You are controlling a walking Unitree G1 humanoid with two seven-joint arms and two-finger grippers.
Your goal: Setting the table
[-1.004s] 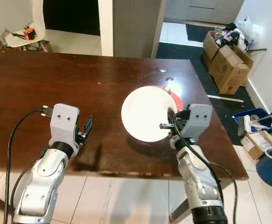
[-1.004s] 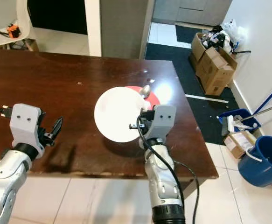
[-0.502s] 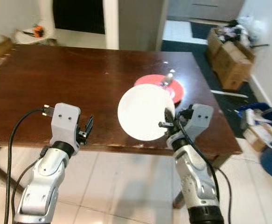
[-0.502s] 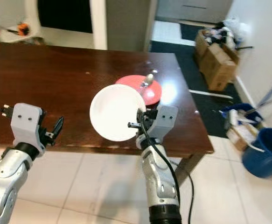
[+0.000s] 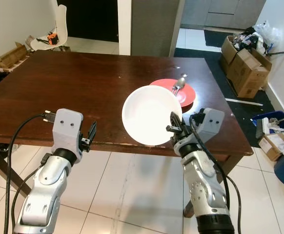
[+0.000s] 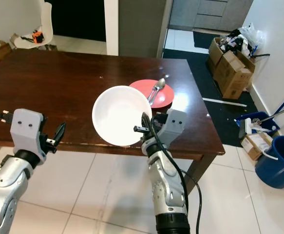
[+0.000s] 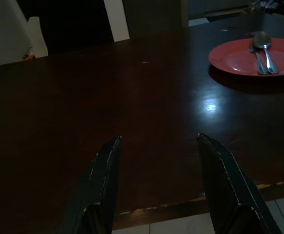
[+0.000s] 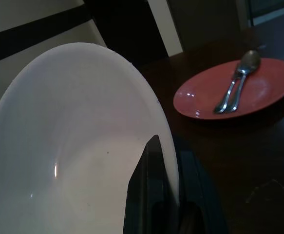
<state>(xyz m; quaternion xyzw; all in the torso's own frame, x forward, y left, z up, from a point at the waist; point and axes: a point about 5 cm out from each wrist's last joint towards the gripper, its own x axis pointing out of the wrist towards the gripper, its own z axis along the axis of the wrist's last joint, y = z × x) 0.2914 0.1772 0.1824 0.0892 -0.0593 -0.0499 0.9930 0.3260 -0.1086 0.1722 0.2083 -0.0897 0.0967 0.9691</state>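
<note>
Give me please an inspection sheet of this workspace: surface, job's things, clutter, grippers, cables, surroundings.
Surface: dark wooden table, glossy, a chipped strip along the near edge.
Job's things: white bowl held off the table at its near edge; red plate on the table beyond it, with a spoon and a second utensil lying on it.
Clutter: nothing seen on the table.
Grippers: right tool shut on the bowl's rim; left tool open, holding nothing, near the table's front edge.
Cables: black cable looping from the left wrist; another along the right forearm.
Surroundings: white tiled floor; cardboard boxes and a blue bucket on the right; white chair far left.
</note>
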